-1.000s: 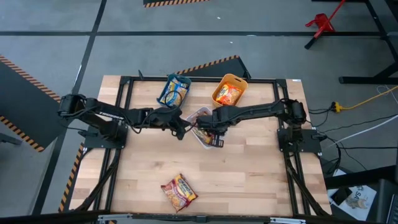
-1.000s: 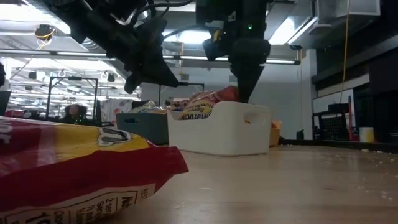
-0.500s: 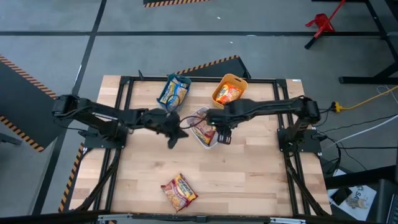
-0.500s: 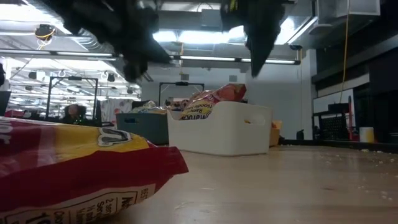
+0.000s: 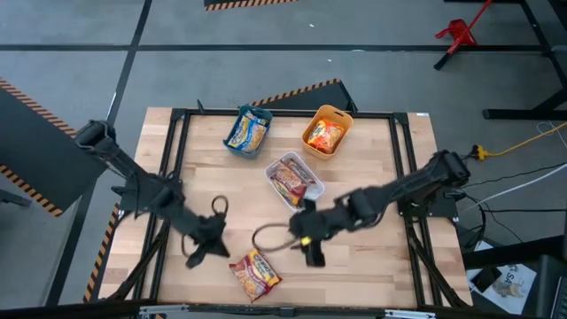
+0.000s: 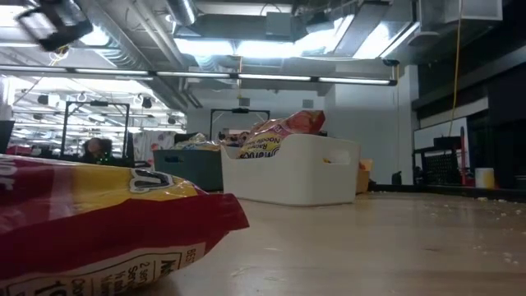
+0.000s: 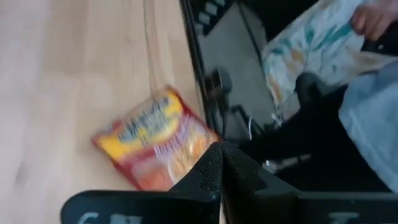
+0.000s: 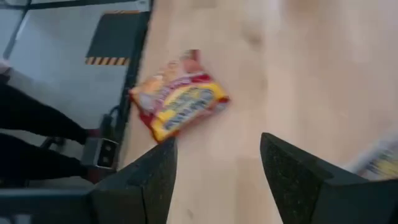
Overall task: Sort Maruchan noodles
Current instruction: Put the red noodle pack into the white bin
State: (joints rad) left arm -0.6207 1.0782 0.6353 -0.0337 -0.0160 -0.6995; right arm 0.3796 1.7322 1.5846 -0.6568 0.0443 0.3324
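Note:
One dark red and yellow Maruchan noodle packet (image 5: 255,271) lies flat on the wooden table near its near edge; it fills the low view's left (image 6: 99,222). My left gripper (image 5: 193,258) hovers shut just left of it, with the packet ahead of its fingers (image 7: 155,140). My right gripper (image 5: 311,255) hovers open to the packet's right and sees it ahead (image 8: 180,102). Other packets lie in three bins at the far middle: blue ones in the teal bin (image 5: 248,130), orange ones in the orange bin (image 5: 326,131), dark red ones in the white bin (image 5: 292,180).
The white bin (image 6: 292,168) and the teal bin (image 6: 193,164) stand beyond the near packet in the low view. Black frame rails run along the table's left and right sides (image 5: 164,221). Bare wood lies between the bins and the near packet. A person shows beyond the table's near edge (image 7: 373,93).
Both arms have swung from the bins at the far middle toward the table's near edge, on either side of the lone packet. My right gripper first rose out of the white bin. The packets have stayed where they were.

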